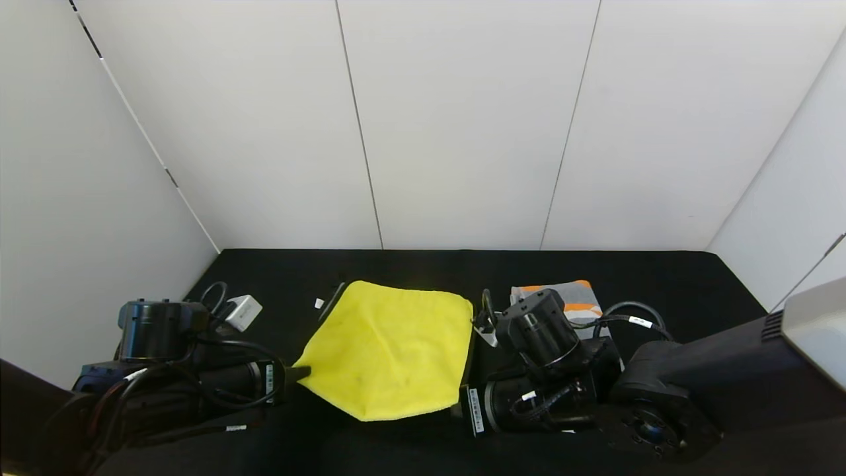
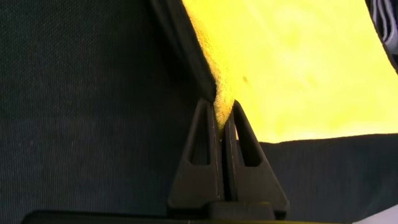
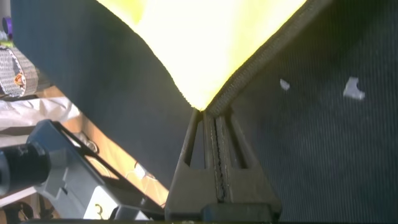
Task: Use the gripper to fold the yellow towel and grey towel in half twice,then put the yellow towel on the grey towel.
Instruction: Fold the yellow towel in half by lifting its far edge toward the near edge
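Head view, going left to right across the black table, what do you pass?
Left hand pinching the towel's corner → yellow towel → right arm's wrist → grey towel, partly hidden behind that arm.

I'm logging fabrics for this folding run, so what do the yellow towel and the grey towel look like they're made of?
The yellow towel looks like soft microfibre: a fine, fuzzy, matte nap with a dark stitched edge trim, pinched at its corners by the left gripper and the right gripper. The grey towel, mostly hidden behind the right arm, seems a woven or terry cloth with orange shapes; its texture is hard to tell.
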Controlling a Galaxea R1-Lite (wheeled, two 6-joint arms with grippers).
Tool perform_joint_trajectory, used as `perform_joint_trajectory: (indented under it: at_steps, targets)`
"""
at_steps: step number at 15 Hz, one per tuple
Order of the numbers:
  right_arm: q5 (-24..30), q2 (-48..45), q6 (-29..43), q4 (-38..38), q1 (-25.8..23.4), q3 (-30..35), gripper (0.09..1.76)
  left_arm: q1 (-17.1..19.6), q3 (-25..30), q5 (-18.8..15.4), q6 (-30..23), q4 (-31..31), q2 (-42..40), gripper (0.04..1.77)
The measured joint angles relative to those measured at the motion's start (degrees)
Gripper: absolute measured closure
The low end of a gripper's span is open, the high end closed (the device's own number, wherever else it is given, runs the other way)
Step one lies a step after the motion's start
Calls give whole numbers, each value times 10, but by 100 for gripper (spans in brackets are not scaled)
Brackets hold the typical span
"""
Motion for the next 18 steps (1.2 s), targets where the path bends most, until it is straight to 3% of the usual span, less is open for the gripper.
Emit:
perform_joint_trajectory:
  at_steps: [7,18]
  targets:
    - [2,-19,2,-2,-8,-6,173,3,-25,1,-1,8,-8,168]
    - [7,12,1,-1,-71,-78,173,16,-198,2,0,64,76,168]
